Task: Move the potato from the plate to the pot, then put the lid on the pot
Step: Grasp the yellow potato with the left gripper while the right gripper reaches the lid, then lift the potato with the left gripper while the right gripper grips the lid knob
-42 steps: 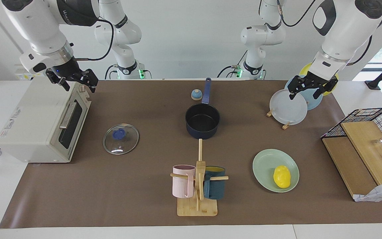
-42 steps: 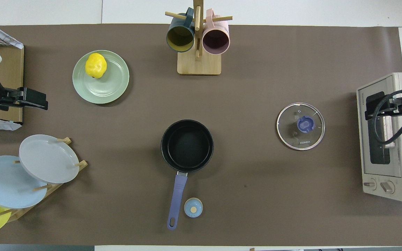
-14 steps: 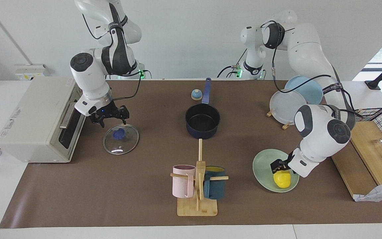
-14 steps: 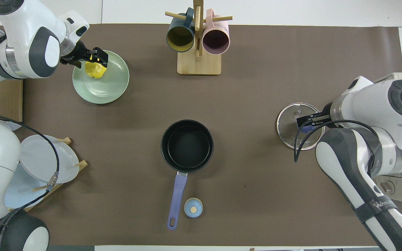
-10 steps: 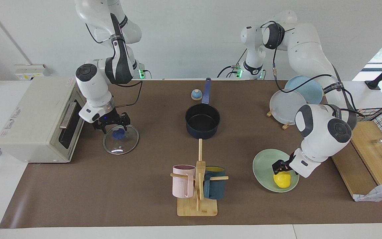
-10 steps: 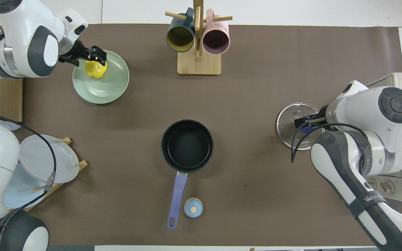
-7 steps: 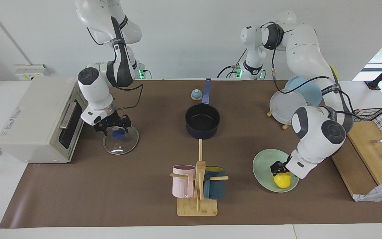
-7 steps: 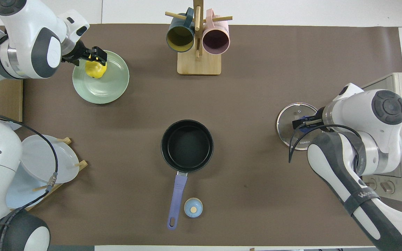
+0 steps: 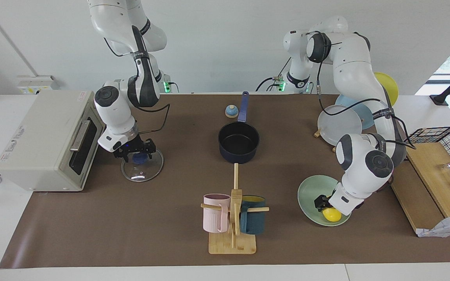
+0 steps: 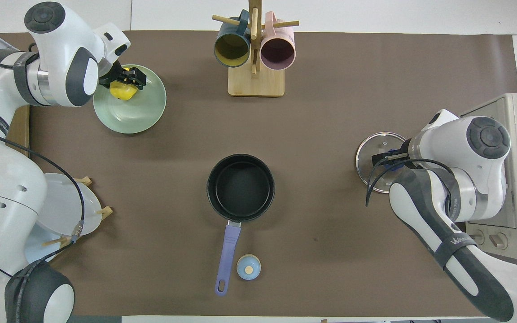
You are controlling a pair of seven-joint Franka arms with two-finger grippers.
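Small glossy yellow potato (image 9: 331, 214) lies on the round mint-green plate (image 9: 308, 195), brown-covered tabletop (image 9: 139, 218), white wall. Left hand (image 9: 322, 203) straddles the potato, fingers apart, lower than 0.5 s ago. Right hand (image 9: 135, 150) has dropped onto the clear glass lid (image 9: 142, 168)'s blue knob; grip: cannot tell. Navy saucepan pot (image 9: 238, 142) empty.

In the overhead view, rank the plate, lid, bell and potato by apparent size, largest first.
1. plate
2. lid, partly covered by the right arm
3. potato, partly covered by the left gripper
4. bell, close to the potato, so unsure
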